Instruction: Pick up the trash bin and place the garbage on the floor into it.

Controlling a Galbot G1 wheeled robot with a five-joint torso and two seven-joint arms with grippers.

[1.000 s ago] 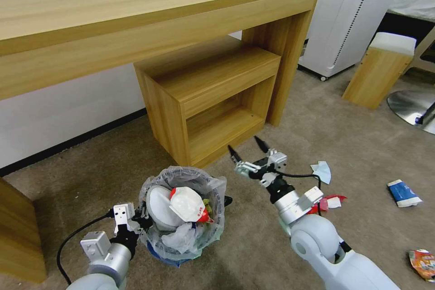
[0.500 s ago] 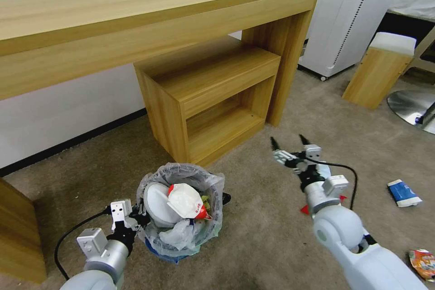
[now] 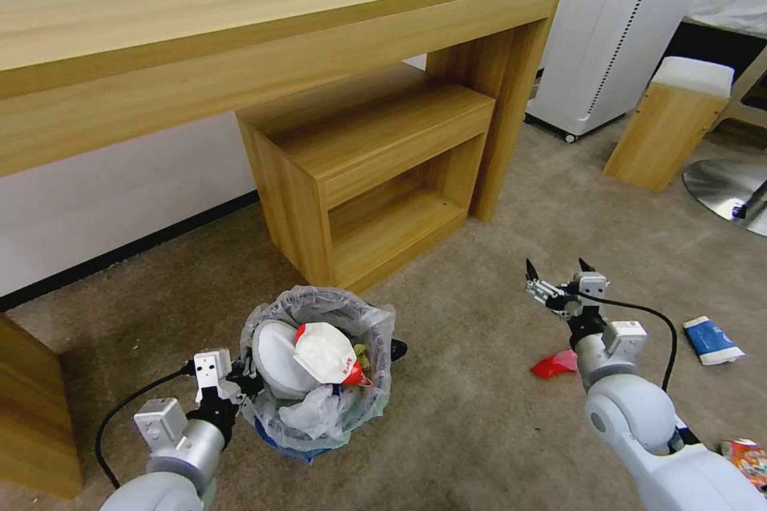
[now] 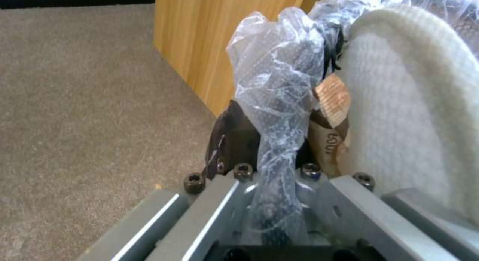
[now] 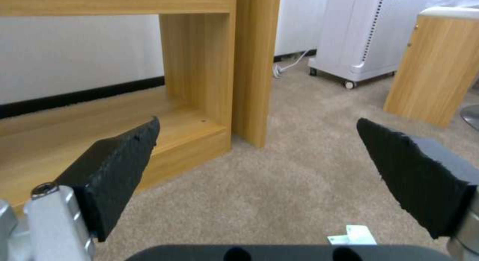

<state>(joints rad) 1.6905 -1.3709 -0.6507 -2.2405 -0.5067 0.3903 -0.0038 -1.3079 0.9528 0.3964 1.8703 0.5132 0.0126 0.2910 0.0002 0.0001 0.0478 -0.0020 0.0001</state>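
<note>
The trash bin (image 3: 319,399), black mesh with a crinkly clear bag, stands on the carpet at lower left, stuffed with white slippers (image 3: 323,351) and wrappers. My left gripper (image 3: 242,385) is shut on its rim and bag on the left side; the left wrist view shows the bag (image 4: 279,100) pinched in that gripper (image 4: 272,152), beside a white slipper (image 4: 409,104). My right gripper (image 3: 558,271) hangs open and holds nothing, above the carpet right of the bin. Garbage lies around it: a red wrapper (image 3: 555,365), a blue-white pack (image 3: 709,338), an orange wrapper (image 3: 743,459).
A long wooden desk (image 3: 240,32) with a low shelf unit (image 3: 375,176) stands close behind the bin. A white appliance on wheels (image 3: 615,24), a wooden stool (image 3: 671,124) and a metal chair base (image 3: 731,188) are at the right. Bare carpet (image 3: 479,407) lies between the arms.
My right arm has swung to the right, away from the bin, and now covers the spot where a light-blue mask lay. The left gripper and bin barely moved.
</note>
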